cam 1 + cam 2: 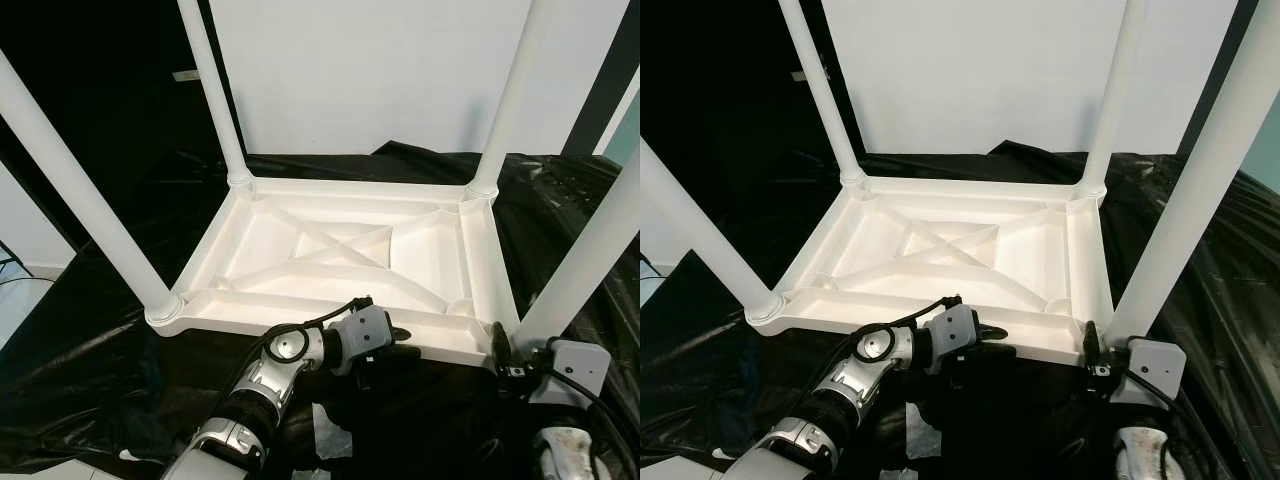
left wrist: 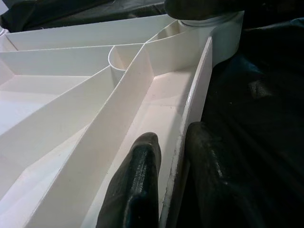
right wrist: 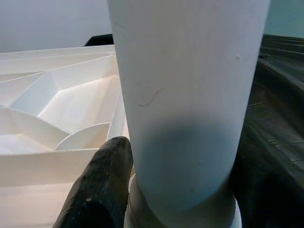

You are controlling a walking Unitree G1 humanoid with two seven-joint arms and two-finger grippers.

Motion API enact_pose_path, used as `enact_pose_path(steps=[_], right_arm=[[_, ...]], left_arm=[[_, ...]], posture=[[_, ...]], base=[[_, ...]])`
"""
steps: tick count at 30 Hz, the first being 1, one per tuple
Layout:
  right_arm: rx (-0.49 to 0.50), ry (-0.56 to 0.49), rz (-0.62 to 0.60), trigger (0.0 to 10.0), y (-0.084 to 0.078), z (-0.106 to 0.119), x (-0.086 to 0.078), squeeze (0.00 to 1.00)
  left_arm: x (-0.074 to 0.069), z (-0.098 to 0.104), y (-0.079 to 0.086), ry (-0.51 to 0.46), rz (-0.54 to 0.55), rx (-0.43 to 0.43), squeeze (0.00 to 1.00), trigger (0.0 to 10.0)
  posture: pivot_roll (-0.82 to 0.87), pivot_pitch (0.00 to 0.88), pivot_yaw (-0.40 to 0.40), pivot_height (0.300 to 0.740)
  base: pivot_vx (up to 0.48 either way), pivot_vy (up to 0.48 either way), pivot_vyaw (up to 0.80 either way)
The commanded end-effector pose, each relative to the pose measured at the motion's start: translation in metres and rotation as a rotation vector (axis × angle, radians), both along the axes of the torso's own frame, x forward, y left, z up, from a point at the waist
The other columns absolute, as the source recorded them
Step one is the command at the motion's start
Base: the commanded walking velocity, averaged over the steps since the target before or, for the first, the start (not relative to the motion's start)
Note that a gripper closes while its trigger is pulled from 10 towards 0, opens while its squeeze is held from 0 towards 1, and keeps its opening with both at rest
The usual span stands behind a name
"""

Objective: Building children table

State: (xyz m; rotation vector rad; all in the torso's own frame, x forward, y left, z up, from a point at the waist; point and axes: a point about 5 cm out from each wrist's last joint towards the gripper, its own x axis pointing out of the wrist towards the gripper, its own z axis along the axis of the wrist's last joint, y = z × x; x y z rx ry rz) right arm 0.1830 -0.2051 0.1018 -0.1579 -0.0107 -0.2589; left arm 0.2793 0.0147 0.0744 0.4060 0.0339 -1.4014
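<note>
Nearest the head camera, the left arm reaches forward to the near rim of the upturned white tabletop [image 1: 340,262]. The left gripper [image 2: 176,156] straddles that rim: one black finger [image 2: 137,183] sits inside the tray-like underside, the other outside against the black plastic sheet [image 1: 90,360], narrowed onto the thin wall between them.

The right gripper [image 1: 497,343] is at the tabletop's near right corner, where a white leg [image 3: 190,95] stands in its socket. One black finger [image 3: 102,185] lies against the base of that leg; the second is hidden behind the leg, so whether the claw is clamped on it cannot be told.

The tabletop lies upside down on the black sheet, ribs crossing in its middle, with a leg rising from each of its four corners. The near left leg [image 1: 85,205] and the near right leg lean outward towards the camera; the two far legs [image 1: 212,90] stand closer to upright before a white wall [image 1: 370,70].

Black sheet lies open along the tabletop's left edge and beyond its right edge. Along the near edge, room is tight between the two arms.
</note>
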Motion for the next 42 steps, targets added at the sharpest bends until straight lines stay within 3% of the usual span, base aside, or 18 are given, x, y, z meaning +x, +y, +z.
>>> enact_pose_path(steps=[1,3,4,5,6,7,11,12,19,21,28,29,30,39,41,42], right_arm=[[0.014,0.073,-0.019,0.0,0.003,-0.014,-0.001,0.0],[0.018,0.083,-0.017,0.0,0.004,-0.015,-0.001,0.0],[0.019,0.089,-0.015,0.5,0.005,-0.017,-0.001,0.0],[0.015,0.094,-0.006,10.0,0.006,-0.017,0.0,0.0],[0.008,0.092,0.002,10.0,0.007,-0.017,0.001,0.0],[0.012,0.086,0.035,10.0,0.01,-0.016,0.003,1.0],[0.011,0.09,0.144,10.0,0.014,-0.015,0.007,1.0],[-0.011,0.097,0.236,10.0,0.014,-0.013,0.009,0.0],[-0.058,0.097,0.355,10.0,0.002,-0.005,0.008,0.0],[-0.093,0.125,0.455,10.0,-0.009,0.002,0.007,0.0],[-0.126,0.181,0.569,10.0,-0.017,0.007,0.005,0.0],[-0.132,0.212,0.609,4.4,-0.019,0.006,0.003,0.0],[-0.139,0.238,0.645,0.0,-0.021,0.006,0.002,0.0],[-0.095,0.321,0.673,0.0,-0.016,-0.008,-0.002,0.0],[-0.059,0.317,0.667,0.0,-0.009,-0.012,-0.002,0.0],[-0.015,0.306,0.652,0.0,0.003,-0.017,-0.003,0.0]], left_arm=[[-0.008,-0.032,0.008,0.083,0.151,0.083,0.0,10.0],[-0.008,-0.032,0.008,0.083,0.154,0.082,0.0,10.0],[-0.007,-0.032,0.009,0.083,0.157,0.081,0.0,10.0],[-0.007,-0.032,0.009,0.083,0.158,0.082,0.0,10.0],[-0.008,-0.033,0.01,0.084,0.159,0.082,0.0,10.0],[-0.008,-0.033,0.009,0.085,0.159,0.082,0.0,10.0],[-0.009,-0.034,0.009,0.087,0.159,0.081,0.0,10.0],[-0.008,-0.033,0.008,0.086,0.159,0.08,0.0,10.0],[-0.006,-0.032,0.008,0.083,0.163,0.079,0.0,10.0],[-0.006,-0.032,0.008,0.082,0.164,0.078,0.0,10.0],[-0.007,-0.032,0.007,0.083,0.161,0.078,0.0,10.0],[-0.007,-0.032,0.007,0.083,0.161,0.077,0.0,10.0],[-0.007,-0.032,0.007,0.083,0.161,0.077,0.0,10.0],[-0.008,-0.032,0.008,0.084,0.159,0.079,0.0,10.0],[-0.008,-0.033,0.008,0.084,0.158,0.08,0.0,10.0],[-0.008,-0.032,0.008,0.084,0.157,0.079,0.0,10.0]], posture=[[-0.12,0.0,0.051,0.74],[-0.12,0.0,0.049,0.74],[-0.12,0.0,0.049,0.74],[-0.12,0.0,0.049,0.74],[-0.12,0.0,0.049,0.74],[-0.12,0.0,0.048,0.74],[-0.12,0.0,0.049,0.74],[-0.12,0.0,0.049,0.74],[-0.13,0.0,0.05,0.74],[-0.13,0.0,0.051,0.74],[-0.13,0.0,0.051,0.74],[-0.13,0.0,0.053,0.74],[-0.13,0.0,0.053,0.74],[-0.13,0.0,0.059,0.74],[-0.13,0.0,0.059,0.74],[-0.13,0.0,0.058,0.74]], base=[[0.0,0.0,0.0],[0.0,0.0,0.0],[0.0,0.0,0.0],[0.0,0.0,0.0],[0.0,0.0,0.0],[0.0,0.0,0.0],[0.0,0.0,0.0],[0.0,0.0,0.0],[0.0,0.0,0.0],[0.0,0.0,0.0],[0.0,0.0,0.0],[0.0,0.0,0.0],[0.0,0.0,0.0],[0.0,0.0,0.0],[0.0,0.0,0.0],[0.0,0.0,0.0]])
